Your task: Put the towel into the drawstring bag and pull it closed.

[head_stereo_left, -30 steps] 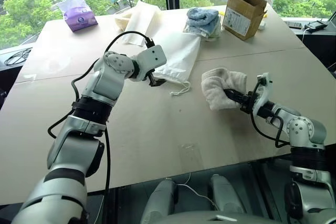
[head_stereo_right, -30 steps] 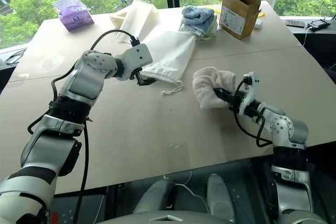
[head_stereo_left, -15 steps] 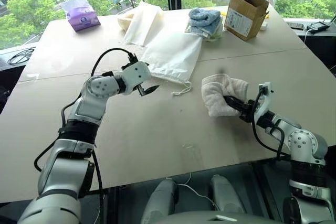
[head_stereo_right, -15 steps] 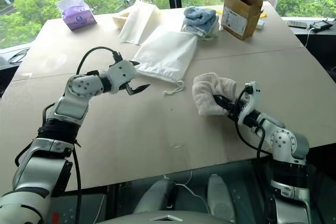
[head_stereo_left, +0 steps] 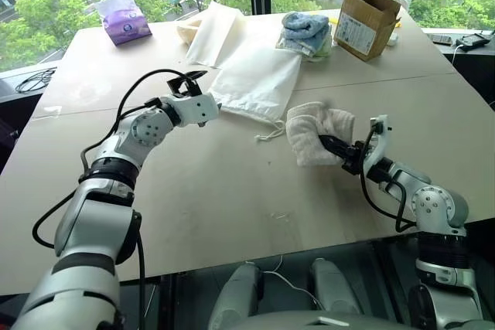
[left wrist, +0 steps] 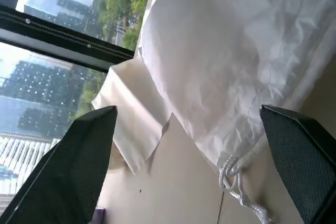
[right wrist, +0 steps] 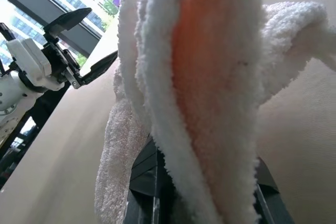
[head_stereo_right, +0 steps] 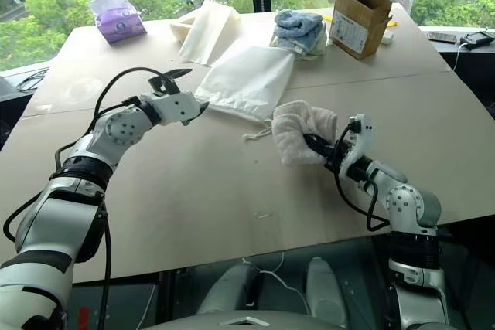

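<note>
You had the right gripper (head_stereo_left: 337, 145) pinched tight on the towel (head_stereo_left: 317, 130) at centre right of the frame, lifted so it could travel to the bag (head_stereo_left: 259, 79) lying flat just above and left of it. Your left gripper (head_stereo_left: 188, 77) stood spread wide beside the bag's corded mouth (head_stereo_left: 268, 130), probably to open it.

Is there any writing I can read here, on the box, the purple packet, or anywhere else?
None can be read.
Cardboard box: a white label with dark print on its side, too small to read.
Purple packet: a round white patch on its front, its print blurred.
Towel, drawstring bag, stack of blue and pale towels: no writing shows.
</note>
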